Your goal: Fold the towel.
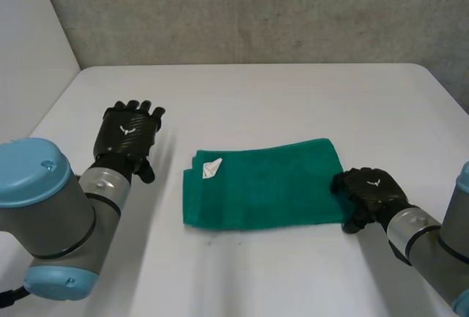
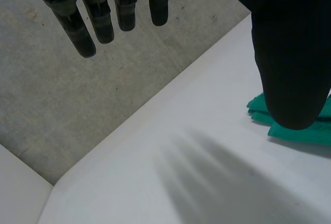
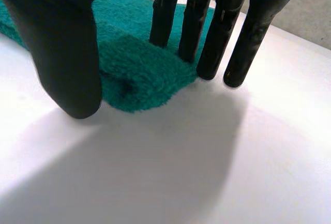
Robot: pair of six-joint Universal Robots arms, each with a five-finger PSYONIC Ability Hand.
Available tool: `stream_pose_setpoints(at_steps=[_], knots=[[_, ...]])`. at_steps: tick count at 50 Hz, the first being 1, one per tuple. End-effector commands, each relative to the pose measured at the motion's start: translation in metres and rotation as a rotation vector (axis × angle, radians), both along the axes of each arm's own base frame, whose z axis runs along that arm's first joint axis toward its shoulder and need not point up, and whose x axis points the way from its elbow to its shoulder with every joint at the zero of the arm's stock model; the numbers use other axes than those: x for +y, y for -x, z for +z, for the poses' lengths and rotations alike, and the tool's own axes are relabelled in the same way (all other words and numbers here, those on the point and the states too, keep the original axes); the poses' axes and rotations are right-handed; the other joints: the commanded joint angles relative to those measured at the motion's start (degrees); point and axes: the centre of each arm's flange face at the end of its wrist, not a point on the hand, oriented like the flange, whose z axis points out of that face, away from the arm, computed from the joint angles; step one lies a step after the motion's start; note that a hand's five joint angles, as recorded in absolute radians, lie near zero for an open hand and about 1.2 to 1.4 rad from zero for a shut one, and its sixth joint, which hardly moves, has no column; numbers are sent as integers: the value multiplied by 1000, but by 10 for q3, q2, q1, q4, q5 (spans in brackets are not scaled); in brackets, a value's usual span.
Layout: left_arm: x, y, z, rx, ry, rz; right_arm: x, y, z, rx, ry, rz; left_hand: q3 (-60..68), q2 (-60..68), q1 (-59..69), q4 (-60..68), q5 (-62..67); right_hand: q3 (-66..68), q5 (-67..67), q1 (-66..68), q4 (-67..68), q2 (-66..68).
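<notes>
Green towel, folded, lies flat on the table. Right hand is at its right near corner: straight fingers stand on and just beside the edge, thumb apart, nothing pinched. Left hand hovers left of the towel, fingers straight and spread. Risk: a shallow pinch takes only one layer, so the fold opens or drags askew.

White table — grey wall, perhaps concrete
</notes>
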Motion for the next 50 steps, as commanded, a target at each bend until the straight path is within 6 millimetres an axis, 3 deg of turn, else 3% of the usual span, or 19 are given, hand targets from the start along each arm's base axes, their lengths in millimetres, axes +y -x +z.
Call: stream_pose_setpoints(at_steps=[1,3,10,14,15,16,18,19,20,25,26,29,30,31,34,36,42,46,50], knots=[[0,0,-2,-3,-5,-1,-10,2,3,1,46,0,-22,-16,-10,-16,-26,275,279,321,276,274],[0,0,-2,-3,-5,1,-16,3,3,9,69,-13,-22,-16,-10,-16,-26,456,459,501,456,454],[0,0,0,-1,-1,2,-26,2,12,57,144,3,-22,-16,-10,-16,-26,456,460,502,457,455],[0,0,1,1,2,2,-27,-23,38,64,242,74,-22,-16,-10,-16,-26,456,460,502,457,455],[0,0,1,1,2,2,-15,-48,50,57,276,148,-22,-16,-10,-16,-26,456,460,502,457,455],[0,0,1,1,2,2,-15,-48,50,57,276,149,-22,-16,-10,-16,-26,456,460,502,457,455],[0,0,1,1,2,2,19,-99,68,31,303,314,-22,-16,-10,-16,-26,456,460,502,457,455],[0,-1,1,1,2,2,27,-108,69,30,299,349,-22,-16,-10,-16,-26,456,460,502,457,455],[0,-1,1,1,2,4,43,-126,66,32,280,423,-22,-16,-10,-16,-26,456,460,502,457,455],[0,0,2,2,5,3,76,-157,40,68,240,575,-22,-16,-10,-16,-26,456,460,502,457,455],[0,0,2,3,6,2,92,-168,32,100,262,659,-22,-16,-10,-16,-26,456,460,502,457,455],[-1,1,6,10,18,1,101,-173,27,133,293,723,-22,-16,-10,-16,-26,420,424,466,421,419],[-2,1,7,12,21,1,102,-173,28,152,317,737,-22,-16,-10,-16,-26,207,210,253,207,206],[-3,2,9,16,29,1,102,-173,28,156,324,736,-22,-16,-10,-16,-26,93,97,139,93,92],[-5,4,14,25,45,-2,96,-172,32,155,339,693,-22,-16,-10,-16,-26,-168,-164,-122,-168,-169],[-4,10,21,54,60,-16,92,-169,34,151,336,648,-22,-16,-10,-16,-26,-237,-234,-192,-237,-239],[1,32,40,170,72,-79,49,-132,76,46,329,359,-22,-16,-10,-16,-26,-244,-240,-198,-243,-245],[13,55,48,261,-6,-144,42,-123,84,-25,293,309,-22,-16,-10,-16,-26,-244,-240,-198,-243,-245],[26,75,41,320,-143,-185,27,-112,90,-173,196,238,-22,-16,-10,-16,-26,-244,-240,-198,-243,-245]])
